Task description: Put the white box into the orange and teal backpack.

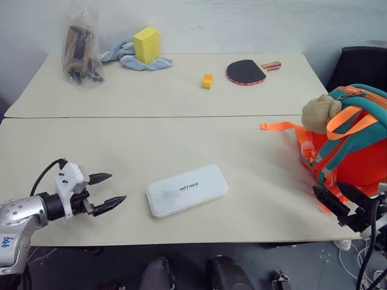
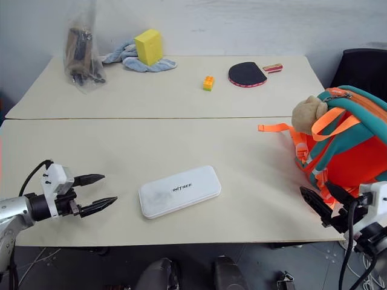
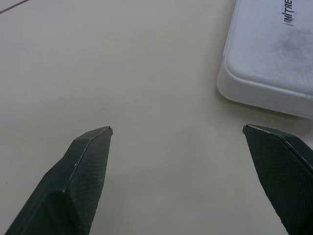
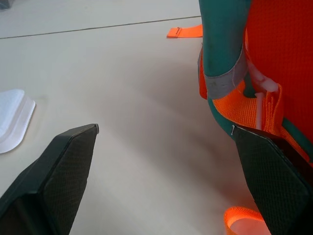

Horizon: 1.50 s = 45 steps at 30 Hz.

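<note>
The white box (image 1: 187, 190) lies flat on the near part of the table, dark lettering up; its corner also shows in the left wrist view (image 3: 269, 54). To its left, a short gap away, my left gripper (image 1: 112, 190) hangs open and empty, pointing at the box. The orange and teal backpack (image 1: 351, 145) stands at the table's right edge with a tan plush toy (image 1: 320, 113) on it and an orange strap (image 1: 281, 126) trailing left. My right gripper (image 1: 336, 198) is open just in front of the backpack's base, one finger (image 4: 266, 171) close against the orange webbing.
At the far side stand a clear plastic bag (image 1: 81, 51), a yellow sponge block (image 1: 146, 44) on a blue cloth (image 1: 130, 57), a small orange and yellow brick (image 1: 207, 81) and a red-edged paddle (image 1: 245, 72). A dark chair (image 1: 361, 67) stands behind the backpack. The table's front edge (image 1: 181, 243) runs just below the grippers.
</note>
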Available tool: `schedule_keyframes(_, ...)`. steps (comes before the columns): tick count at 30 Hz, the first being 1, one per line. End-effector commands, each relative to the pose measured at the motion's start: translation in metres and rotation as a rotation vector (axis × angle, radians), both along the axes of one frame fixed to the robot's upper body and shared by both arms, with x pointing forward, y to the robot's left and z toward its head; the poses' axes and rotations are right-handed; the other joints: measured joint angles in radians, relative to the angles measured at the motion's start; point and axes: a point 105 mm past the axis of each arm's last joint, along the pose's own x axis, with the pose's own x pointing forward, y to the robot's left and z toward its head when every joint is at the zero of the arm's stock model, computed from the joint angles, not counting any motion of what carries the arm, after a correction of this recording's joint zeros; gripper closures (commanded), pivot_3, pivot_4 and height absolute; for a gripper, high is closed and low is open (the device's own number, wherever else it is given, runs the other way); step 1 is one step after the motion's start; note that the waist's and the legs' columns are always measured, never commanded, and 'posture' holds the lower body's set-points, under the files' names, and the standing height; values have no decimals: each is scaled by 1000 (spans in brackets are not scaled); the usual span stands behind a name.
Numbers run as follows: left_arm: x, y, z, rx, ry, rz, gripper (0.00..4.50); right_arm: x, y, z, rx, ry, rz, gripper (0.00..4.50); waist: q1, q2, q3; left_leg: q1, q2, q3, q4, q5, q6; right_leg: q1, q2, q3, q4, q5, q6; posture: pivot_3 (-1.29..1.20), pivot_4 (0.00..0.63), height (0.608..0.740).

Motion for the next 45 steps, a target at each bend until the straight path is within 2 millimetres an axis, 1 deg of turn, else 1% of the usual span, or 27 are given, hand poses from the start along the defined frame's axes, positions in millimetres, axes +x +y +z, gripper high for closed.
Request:
schedule_keyframes(1,1,-1,3,19,-2,-17,0,-4,0,10,-35,-39,-8,53,0,0,0,0,0,0,0,0,0,0,0,0,0,0,0,0,150,740)
schedule_keyframes(7,2,-2,5,10,22,-15,0,-6,-1,9,-57,-31,-19,53,-1,0,0,0,0,0,-1,0,0,0,0,0,0,0,0,0,150,740)
schedule_keyframes(11,3,-3,9,6,22,-17,0,-5,0,12,-76,-32,0,53,0,0,0,0,0,0,0,0,0,0,0,0,0,0,0,0,150,740)
schedule_keyframes(14,3,-6,14,-9,14,-23,0,-7,9,20,-93,-39,75,53,0,0,0,0,0,0,0,0,0,0,0,0,0,0,0,0,150,740)
schedule_keyframes(17,-3,-11,15,-11,20,-57,0,-11,25,24,-76,-30,172,53,0,0,0,0,0,0,-1,0,0,0,0,0,0,0,0,0,150,740)
schedule_keyframes(20,-14,-20,8,8,51,-123,590,-14,47,22,-106,-12,299,675,-1,0,0,0,1,0,-1,0,-1,0,1,0,0,0,0,0,150,740)
schedule_keyframes(21,-16,-23,6,18,57,-142,912,-13,57,20,-130,-5,347,1042,-2,0,0,0,1,0,-1,0,-1,0,1,0,-1,0,0,0,150,740)
schedule_keyframes(22,-17,-25,4,25,59,-153,1210,-11,63,19,-146,0,376,1337,-2,0,0,0,1,0,-1,0,-1,0,1,0,-1,0,0,0,150,740)
schedule_keyframes(23,-18,-26,4,27,60,-159,1552,-10,67,17,-163,5,396,1745,-1,0,0,0,1,0,-1,0,-1,0,1,0,-1,0,0,0,150,740)
schedule_keyframes(25,-17,-32,4,3,65,-179,2177,-5,75,5,-268,41,433,2435,-1,0,0,0,1,0,0,0,0,1,0,0,-1,0,0,0,150,740)
schedule_keyframes(27,-15,-37,0,14,65,-205,2818,7,87,-5,-332,38,461,3151,-1,-1,0,0,0,0,0,0,1,0,0,0,-1,0,0,0,150,740)
schedule_keyframes(29,-13,-42,-5,34,68,-233,3455,18,97,-8,-355,19,485,3834,0,-1,0,0,0,0,1,0,0,0,0,0,-1,0,0,0,150,740)
schedule_keyframes(30,-15,-46,-8,39,77,-264,3772,24,102,-9,-356,8,491,4251,0,-1,0,0,0,0,0,1,-1,0,0,0,-1,0,0,0,150,740)
schedule_keyframes(31,-16,-50,-11,39,87,-290,4073,29,106,-9,-360,-4,501,4498,0,-1,0,0,0,0,0,1,-1,-1,0,0,-1,0,0,0,150,740)
schedule_keyframes(32,-16,-54,-13,39,91,-305,4438,33,110,-9,-357,-12,515,4500,0,-1,0,0,0,0,0,1,-1,-1,0,0,-1,0,0,0,150,740)
schedule_keyframes(33,-14,-57,-16,41,95,-309,4475,36,114,-10,-362,-19,536,4500,1,-1,0,0,0,0,0,0,-1,-1,1,0,-1,0,0,0,150,740)
schedule_keyframes(36,-6,-62,-23,74,106,-299,4475,46,121,-15,-397,-21,556,4500,2,-1,0,-1,0,0,1,0,-1,-1,1,0,-1,0,0,0,150,740)
schedule_keyframes(39,4,-68,-28,106,104,-296,4475,65,127,-17,-402,-33,541,4500,2,-1,0,-1,0,0,2,0,-1,-1,1,0,-1,0,0,0,150,740)
schedule_keyframes(42,15,-73,-28,92,95,-291,4475,81,135,-20,-401,-41,539,4500,2,-1,0,-1,0,0,3,1,0,-1,0,0,1,0,0,0,150,740)
schedule_keyframes(45,22,-74,-27,73,81,-280,4475,88,145,-25,-404,-39,561,4500,2,-1,0,-1,0,0,3,1,-1,-2,1,0,3,0,0,0,150,740)
